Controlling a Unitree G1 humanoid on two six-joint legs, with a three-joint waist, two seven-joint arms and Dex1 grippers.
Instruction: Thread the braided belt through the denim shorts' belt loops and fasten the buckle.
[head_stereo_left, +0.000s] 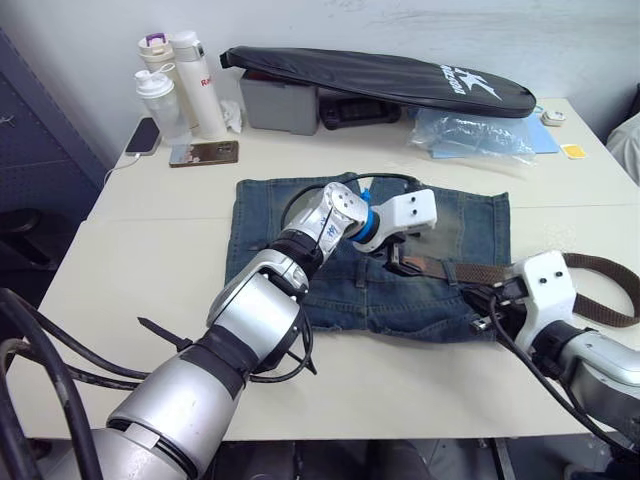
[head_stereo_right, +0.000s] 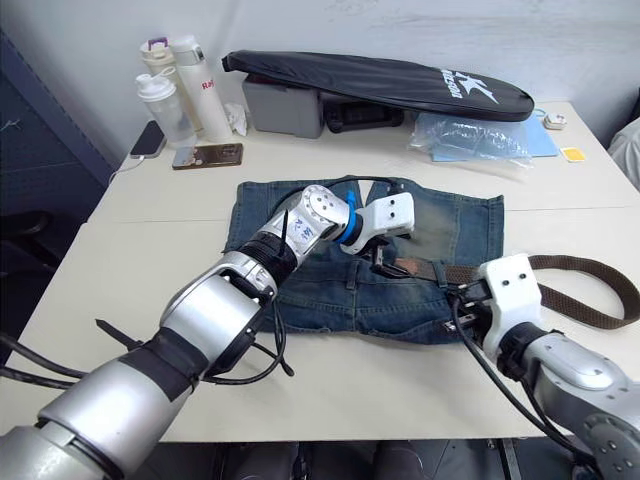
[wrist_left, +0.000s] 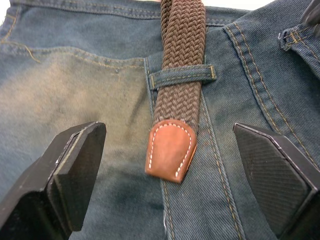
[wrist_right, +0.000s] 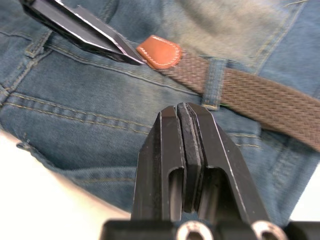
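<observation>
The denim shorts (head_stereo_left: 300, 225) lie flat in the middle of the table. The braided belt (head_stereo_left: 470, 272) runs across them from the right and passes under one of the belt loops (wrist_left: 182, 76). Its tan leather tip (wrist_left: 170, 150) rests just past that loop. My left gripper (head_stereo_left: 395, 258) hovers open over the tip, one finger (wrist_left: 75, 170) on each side, touching nothing. My right gripper (head_stereo_left: 485, 300) is shut on nothing, low over the shorts beside the belt (wrist_right: 270, 105). The belt's far part curves off the shorts at the right (head_stereo_left: 615, 285). The buckle is hidden.
At the table's back stand several bottles (head_stereo_left: 165, 100), a phone (head_stereo_left: 205, 153), a grey box (head_stereo_left: 280, 105), a long black bag (head_stereo_left: 380, 80) and a clear plastic bag (head_stereo_left: 470, 135). Bare tabletop (head_stereo_left: 150, 270) lies left of the shorts and in front of them.
</observation>
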